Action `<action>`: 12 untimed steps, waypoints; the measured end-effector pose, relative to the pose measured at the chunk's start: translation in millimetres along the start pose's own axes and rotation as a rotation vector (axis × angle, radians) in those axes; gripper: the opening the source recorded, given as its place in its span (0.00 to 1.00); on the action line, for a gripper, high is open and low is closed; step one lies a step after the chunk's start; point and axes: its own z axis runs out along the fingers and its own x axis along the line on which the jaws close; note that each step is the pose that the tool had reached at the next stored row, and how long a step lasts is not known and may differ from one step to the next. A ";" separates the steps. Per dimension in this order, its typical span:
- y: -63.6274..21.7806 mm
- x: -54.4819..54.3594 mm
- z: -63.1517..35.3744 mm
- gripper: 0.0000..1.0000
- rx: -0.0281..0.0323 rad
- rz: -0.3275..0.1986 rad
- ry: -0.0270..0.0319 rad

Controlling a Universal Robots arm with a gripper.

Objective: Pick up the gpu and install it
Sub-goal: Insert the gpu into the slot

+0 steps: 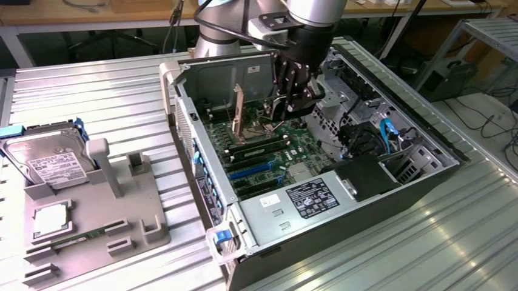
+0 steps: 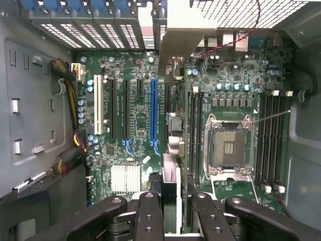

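Exterior view: we see the arm [image 1: 242, 18] reaching down from the far side into an open computer case [image 1: 421, 176] that lies on its side on the ribbed metal bench [image 1: 97, 91]. The pincer [image 1: 290, 109] hangs over the green motherboard [image 1: 275, 151], clenched on the gpu [image 1: 239, 115], which stands upright on edge with its silver bracket strip vertical at one end. The card's lower edge is just above or on the board; we cannot tell whether it touches.

On the exterior view's left, well apart from the case, a grey holder [image 1: 121, 212] sits on the bench with a hard drive [image 1: 48, 159] standing in it, a square chip [image 1: 50, 221] lying flat and a green memory stick [image 1: 77, 237] near the front. At the near end of the case a power supply [image 1: 304, 200] with a label faces up.

The wrist view gives us what the other cannot: looking straight down past the black fingers [image 2: 150, 216], we see the gpu [image 2: 170, 186] edge-on between them, its bracket [image 2: 178, 30] at the end toward the vented back wall of the case. It stands just beside the blue slot [image 2: 153, 110], between that slot and the empty processor socket [image 2: 228, 145]. A white slot [image 2: 98, 105] and black slots lie farther off, and a small silver heatsink [image 2: 125, 178] sits near the fingers. Bundled cables [image 2: 70, 95] run along the case wall.
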 end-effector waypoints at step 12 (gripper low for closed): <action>2.8 -0.3 19.9 0.27 -0.0174 0.041 0.0000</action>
